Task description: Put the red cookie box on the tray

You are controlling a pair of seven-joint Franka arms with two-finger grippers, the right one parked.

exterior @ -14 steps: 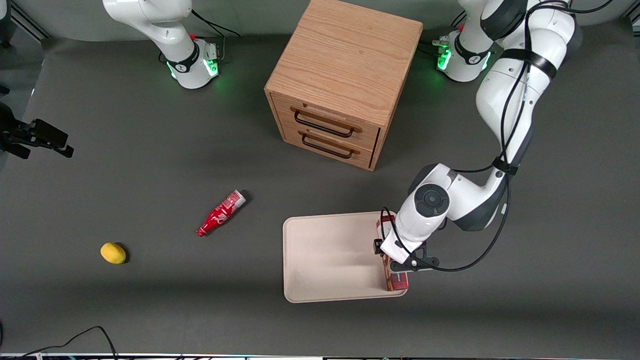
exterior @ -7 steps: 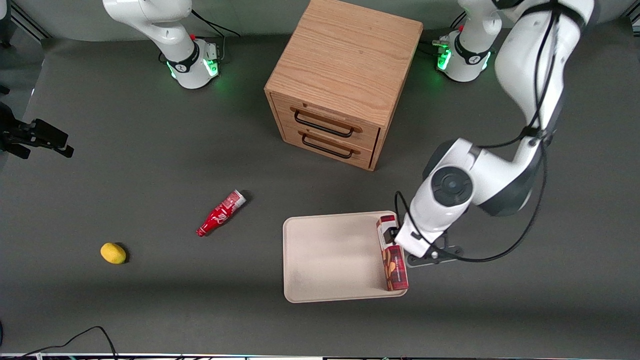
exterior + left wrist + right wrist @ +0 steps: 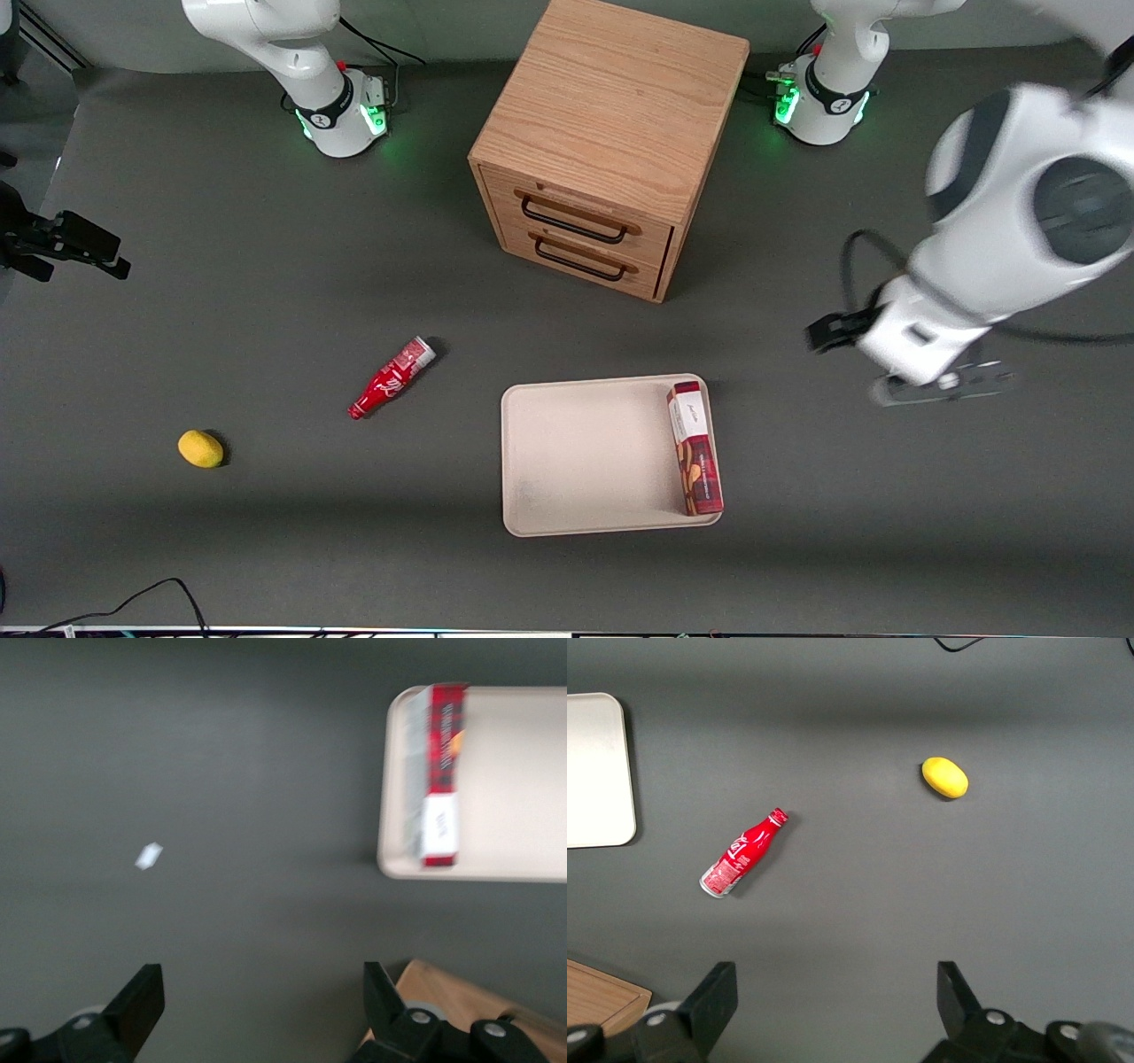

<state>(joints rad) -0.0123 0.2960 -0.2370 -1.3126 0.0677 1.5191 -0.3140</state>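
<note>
Here we see the red cookie box (image 3: 695, 447) flat along the tray's (image 3: 576, 456) edge, white end toward the drawer cabinet (image 3: 611, 142), its writing unreadable, the tool (image 3: 264, 1014) spread wide, empty, above the counter (image 3: 266, 266).

Table (image 3: 221, 266): I see a dark grey surface carrying everything.
Cabinet (image 3: 611, 133): wooden, two drawers, standing near the table's edge farthest from my front camera, about midway along it.
Tray (image 3: 576, 456): beige, flat on the table, nearer my camera than the cabinet.
Red bottle (image 3: 391, 378): lying on its side, beside the tray, toward the parked arm's end.
Lemon (image 3: 200, 448): farther toward the parked arm's end than the bottle.
White scrap (image 3: 149, 855): small, on the bare table.
Gripper (image 3: 261, 1010): I have it hanging above the table toward the working arm's end, fingers spread apart, touching nothing.
</note>
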